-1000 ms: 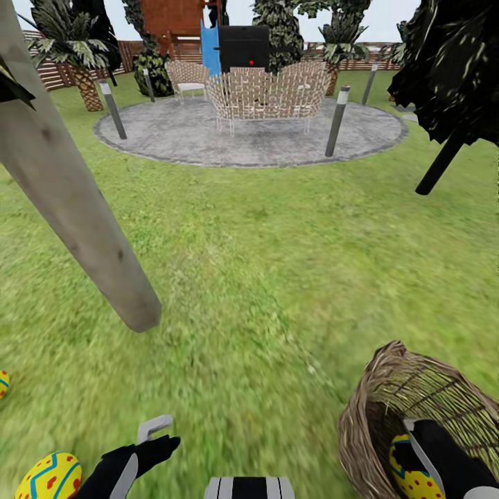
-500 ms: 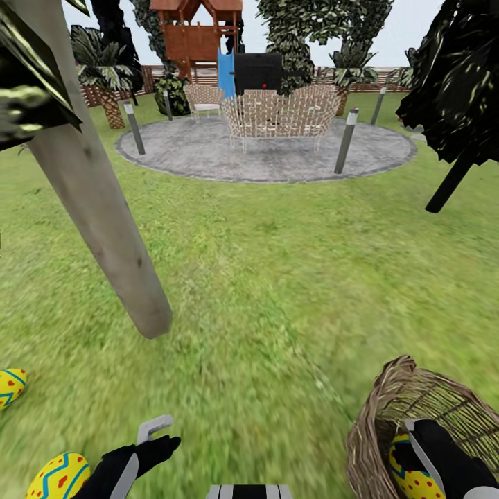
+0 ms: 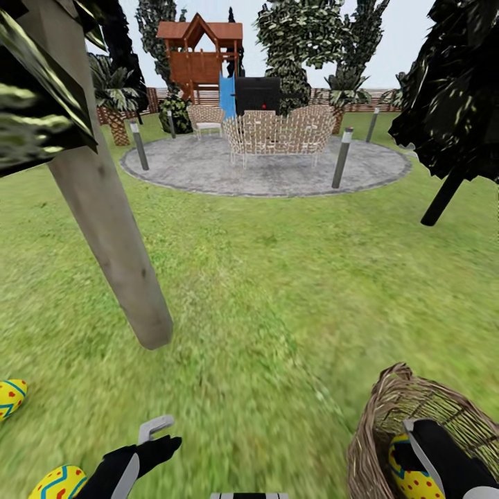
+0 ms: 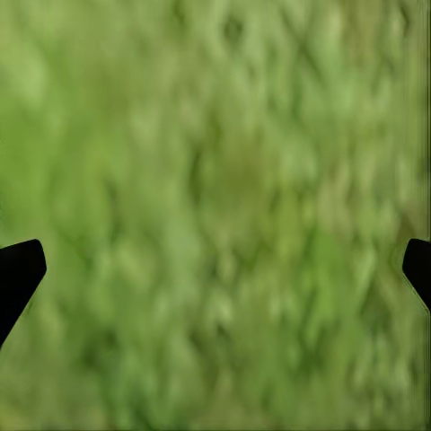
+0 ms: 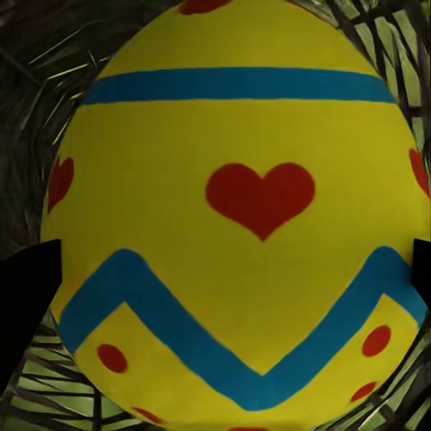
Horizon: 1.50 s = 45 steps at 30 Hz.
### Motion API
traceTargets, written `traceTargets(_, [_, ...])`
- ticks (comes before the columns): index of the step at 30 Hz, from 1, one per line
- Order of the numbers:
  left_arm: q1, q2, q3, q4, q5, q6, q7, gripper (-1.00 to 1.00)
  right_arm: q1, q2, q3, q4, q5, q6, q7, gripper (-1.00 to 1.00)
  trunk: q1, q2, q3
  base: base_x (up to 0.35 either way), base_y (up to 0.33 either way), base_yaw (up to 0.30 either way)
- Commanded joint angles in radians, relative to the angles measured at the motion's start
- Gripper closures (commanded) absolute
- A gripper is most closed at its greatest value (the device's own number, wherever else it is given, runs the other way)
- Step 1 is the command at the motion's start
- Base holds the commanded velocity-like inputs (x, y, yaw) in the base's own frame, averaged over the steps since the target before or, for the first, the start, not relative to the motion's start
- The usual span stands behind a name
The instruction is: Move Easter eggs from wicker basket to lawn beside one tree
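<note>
At the far left of the head view, one Easter egg (image 3: pixel 12 398) lies on the lawn (image 3: pixel 277 277), and a second egg (image 3: pixel 59 483) sits at the bottom edge just beside the left end effector (image 3: pixel 154 435). Both lie near the foot of the pale-trunked tree (image 3: pixel 111 229), which rises slanting up to the left. The left end effector hangs over bare grass; in the left wrist view its dark fingertips (image 4: pixel 18 274) stand wide apart with nothing between them.

Across open grass to the right stands the wicker basket (image 3: pixel 388 416), with the third egg (image 5: pixel 238 224) inside it. The right end effector (image 3: pixel 416 454) reaches down into the basket; in the right wrist view its fingertips (image 5: pixel 27 296) flank the egg at either side, spread about as wide as the egg, and they hold it.

The step in hand looks to be lifting this last egg out of the basket. It should go best with the fingers kept gently closed and the egg lifted straight up clear of the woven rim before swinging left toward the tree.
</note>
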Motion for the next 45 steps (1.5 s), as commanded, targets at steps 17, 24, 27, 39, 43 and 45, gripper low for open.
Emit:
traceTargets(17, [0.0, 0.003, 0.003, -0.002, 0.007, 0.007, -0.004, -1.0, 0.0, -0.002, -0.003, -0.001, -0.002, 0.008, -0.002, 1.0, -0.008, 0.004, 0.065, 0.0, 0.0, 0.0])
traceTargets(24, [0.0, 0.003, 0.004, -0.002, 0.007, 0.007, -0.001, -1.0, 0.0, 0.0, -0.001, -0.001, -0.002, 0.009, -0.002, 1.0, -0.011, 0.005, 0.092, 0.0, 0.0, 0.0])
traceTargets(27, [0.0, 0.003, 0.003, -0.002, 0.007, 0.007, -0.001, -1.0, 0.0, -0.001, -0.001, -0.001, -0.002, 0.009, -0.003, 1.0, -0.012, 0.006, 0.104, 0.0, 0.0, 0.0])
traceTargets(39, [0.0, 0.001, 0.003, -0.002, 0.007, 0.007, -0.001, -1.0, 0.0, 0.0, -0.001, -0.001, -0.002, 0.009, -0.003, 1.0, -0.018, 0.009, 0.15, 0.0, 0.0, 0.0])
traceTargets(43, [0.0, 0.001, 0.003, -0.002, 0.006, 0.007, -0.001, -1.0, 0.0, -0.001, -0.001, -0.001, -0.002, 0.009, -0.003, 1.0, -0.02, 0.01, 0.166, 0.0, 0.0, 0.0])
traceTargets(45, [0.0, 0.001, 0.003, -0.002, 0.006, 0.007, -0.001, -1.0, 0.0, -0.001, -0.001, -0.001, -0.002, 0.009, -0.003, 1.0, -0.02, 0.01, 0.173, 0.0, 0.0, 0.0])
